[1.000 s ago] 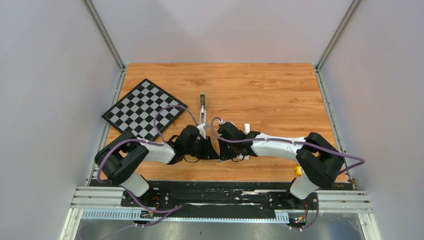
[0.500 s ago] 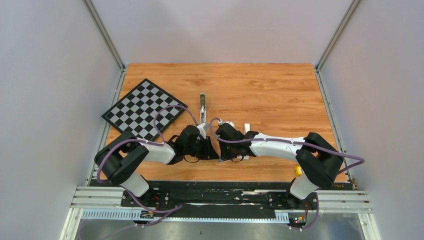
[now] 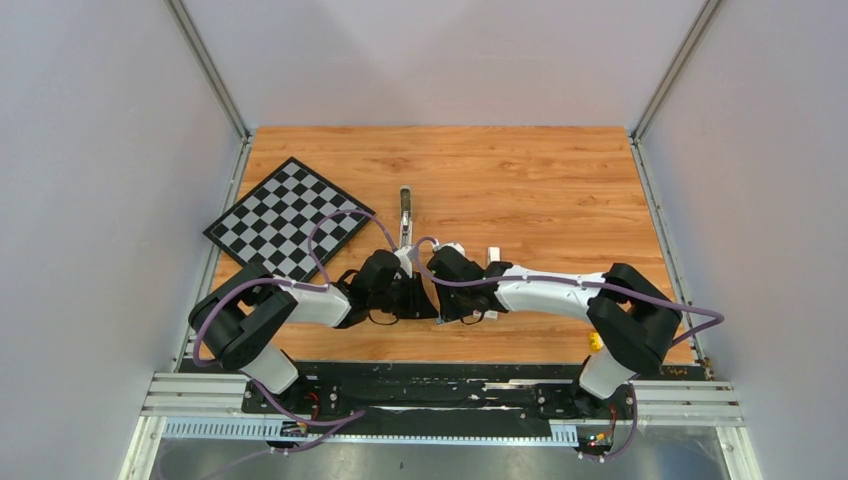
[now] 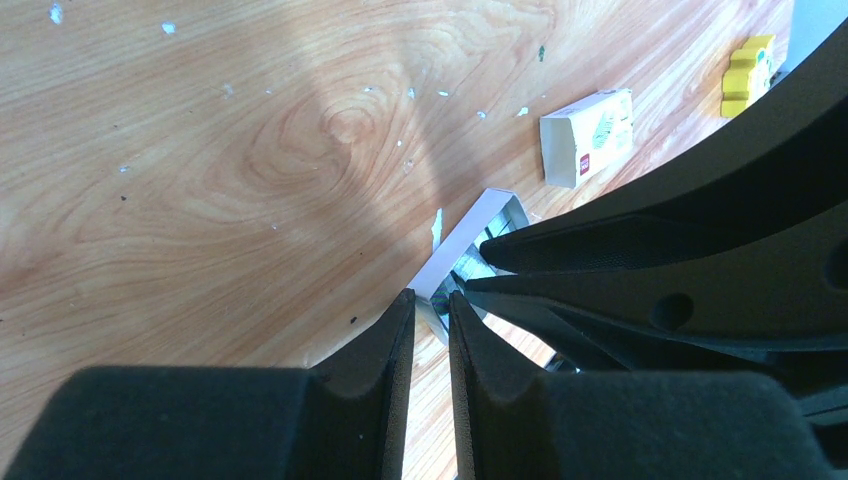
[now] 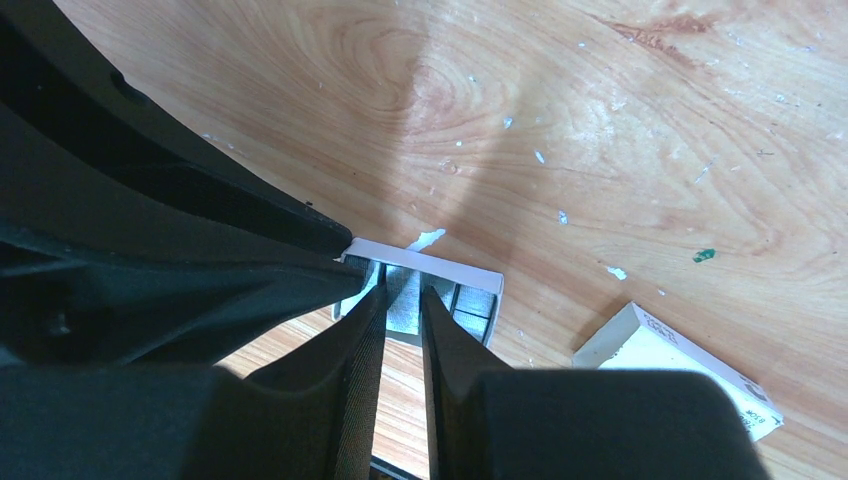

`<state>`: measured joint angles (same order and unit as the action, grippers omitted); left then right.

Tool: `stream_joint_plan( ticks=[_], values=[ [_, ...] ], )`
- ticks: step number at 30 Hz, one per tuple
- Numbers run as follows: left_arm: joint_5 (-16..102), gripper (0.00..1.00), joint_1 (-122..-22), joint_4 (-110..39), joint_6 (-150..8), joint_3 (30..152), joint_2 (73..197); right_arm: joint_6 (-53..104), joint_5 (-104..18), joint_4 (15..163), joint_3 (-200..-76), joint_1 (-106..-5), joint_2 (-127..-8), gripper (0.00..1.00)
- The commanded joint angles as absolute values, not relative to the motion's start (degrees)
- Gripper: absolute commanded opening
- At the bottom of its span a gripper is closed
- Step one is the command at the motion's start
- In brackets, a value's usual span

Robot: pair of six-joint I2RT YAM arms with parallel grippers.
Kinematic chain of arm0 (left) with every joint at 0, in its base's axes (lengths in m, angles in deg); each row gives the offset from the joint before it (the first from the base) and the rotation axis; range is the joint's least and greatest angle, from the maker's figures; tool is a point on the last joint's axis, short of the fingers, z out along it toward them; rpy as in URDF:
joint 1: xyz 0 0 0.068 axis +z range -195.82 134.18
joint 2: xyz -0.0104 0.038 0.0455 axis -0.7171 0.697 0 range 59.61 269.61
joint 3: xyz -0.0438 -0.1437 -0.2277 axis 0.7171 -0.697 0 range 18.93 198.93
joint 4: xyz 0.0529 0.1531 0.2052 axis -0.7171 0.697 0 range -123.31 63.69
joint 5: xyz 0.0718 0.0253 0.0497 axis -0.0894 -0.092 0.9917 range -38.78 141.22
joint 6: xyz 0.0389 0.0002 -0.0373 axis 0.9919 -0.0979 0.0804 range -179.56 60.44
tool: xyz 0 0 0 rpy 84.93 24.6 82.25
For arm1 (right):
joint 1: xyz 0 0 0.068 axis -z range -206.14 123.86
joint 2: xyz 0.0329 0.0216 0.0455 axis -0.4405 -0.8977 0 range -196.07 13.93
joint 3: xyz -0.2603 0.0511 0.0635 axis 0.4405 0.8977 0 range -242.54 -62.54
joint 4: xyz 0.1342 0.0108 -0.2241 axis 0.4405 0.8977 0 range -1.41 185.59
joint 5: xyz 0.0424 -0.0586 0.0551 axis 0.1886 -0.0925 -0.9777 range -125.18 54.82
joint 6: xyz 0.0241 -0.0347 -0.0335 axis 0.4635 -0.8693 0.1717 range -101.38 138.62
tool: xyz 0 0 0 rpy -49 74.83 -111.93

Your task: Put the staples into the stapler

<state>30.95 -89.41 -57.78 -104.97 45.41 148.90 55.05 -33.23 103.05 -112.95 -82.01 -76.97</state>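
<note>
The stapler [image 3: 405,215] lies opened out flat on the wooden table, beyond both grippers. A small white cardboard tray [image 5: 452,271] holds the staples [image 5: 470,305], grey segmented strips side by side. My left gripper [image 4: 430,297] is shut on the tray's end wall [image 4: 432,283]. My right gripper [image 5: 403,292] reaches into the tray from the other side, shut on one strip of staples [image 5: 405,285]. In the top view, left gripper [image 3: 425,300] and right gripper [image 3: 450,300] meet tip to tip near the table's front; the tray is hidden under them.
The tray's white outer sleeve [image 4: 588,135] lies just beside the tray, also seen as a white box [image 3: 493,256]. A small yellow block [image 3: 597,341] sits by the right arm's base. A checkerboard [image 3: 285,218] lies at the left.
The right arm's wrist has edged slightly left toward the left gripper. The left arm and the stapler have stayed put.
</note>
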Motion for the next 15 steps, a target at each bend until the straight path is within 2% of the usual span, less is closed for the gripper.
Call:
stream_joint_plan(
  ticks=[1, 15],
  values=[
    [32.50, 0.20, -90.02, -55.28, -103.33, 46.17, 148.33, 54.23, -31.49, 105.46, -114.28, -83.32, -78.75, 0.23],
    [32.67, 0.21, -90.02, -55.02, -103.24, 45.88, 147.85, 54.06, -28.32, 109.13, -115.75, -84.30, -78.37, 0.23]
  ],
)
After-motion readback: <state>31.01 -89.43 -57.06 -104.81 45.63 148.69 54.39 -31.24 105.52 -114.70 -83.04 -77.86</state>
